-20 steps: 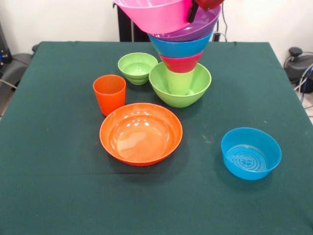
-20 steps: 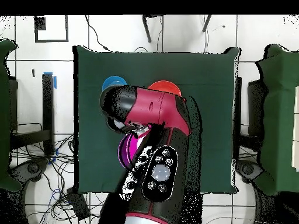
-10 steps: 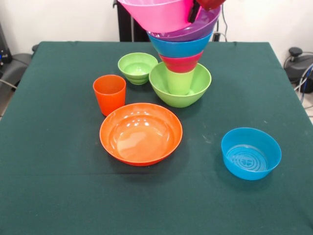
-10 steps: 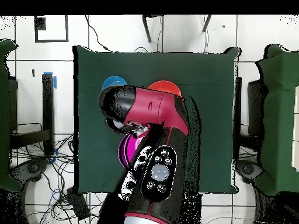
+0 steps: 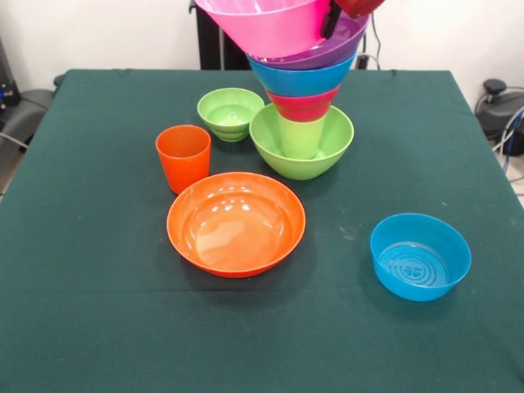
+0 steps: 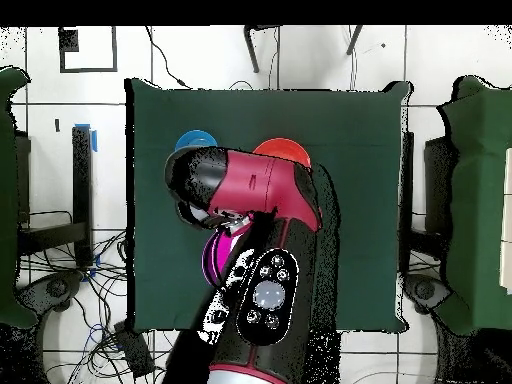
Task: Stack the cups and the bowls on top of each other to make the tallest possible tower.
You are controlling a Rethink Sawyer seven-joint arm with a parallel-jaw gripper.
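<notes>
The tower [image 5: 303, 98] is built near the far edge of the bench [image 5: 98, 327], toward its middle. A medium green bowl [image 5: 327, 147] serves as a wide base, and a lime cup [image 5: 300, 135] is stood in it so that height is gained. Above it a red bowl [image 5: 304, 105], a blue bowl [image 5: 301, 78] and a purple bowl [image 5: 336, 45] are nested, each wider than the one below. A large pink bowl [image 5: 266, 24] is held tilted over the top, pinched at its rim by the end effector [image 5: 334, 16], probably so that it can be set down as the next layer. The orange cup [image 5: 182, 155], the orange bowl [image 5: 236, 223], a small green bowl [image 5: 230, 113] and a second blue bowl [image 5: 420, 256] are not yet stacked.
</notes>
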